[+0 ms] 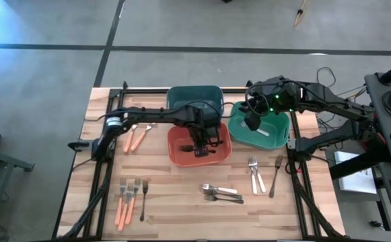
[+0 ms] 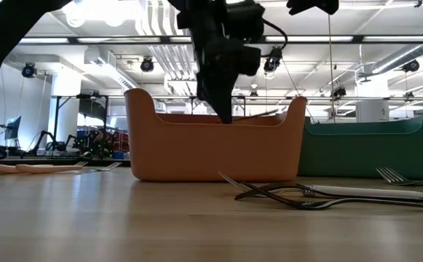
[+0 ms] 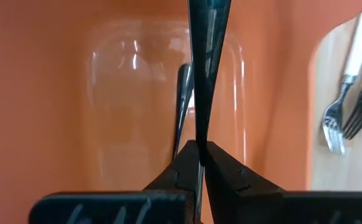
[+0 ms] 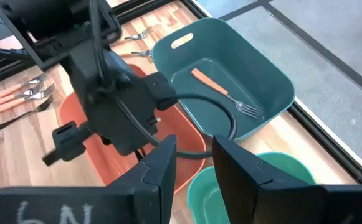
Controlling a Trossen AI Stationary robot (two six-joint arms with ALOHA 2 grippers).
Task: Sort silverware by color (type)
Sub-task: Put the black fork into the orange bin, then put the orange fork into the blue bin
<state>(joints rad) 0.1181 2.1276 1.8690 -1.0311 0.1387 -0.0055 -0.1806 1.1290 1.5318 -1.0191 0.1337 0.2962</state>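
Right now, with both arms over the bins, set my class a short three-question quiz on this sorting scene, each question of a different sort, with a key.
1. True or false: the right tool, above the green rectangular plastic bin, grips a fork.
2. Which bin does the left tool reach into? A: the teal rectangular plastic bin. B: the orange-red rectangular plastic bin. C: the green bin.
3. Fill in: the orange-handled metal fork lies in the ___ bin.

Key
1. False: it is open and empty.
2. B: there it is shut on a thin black utensil.
3. Teal.
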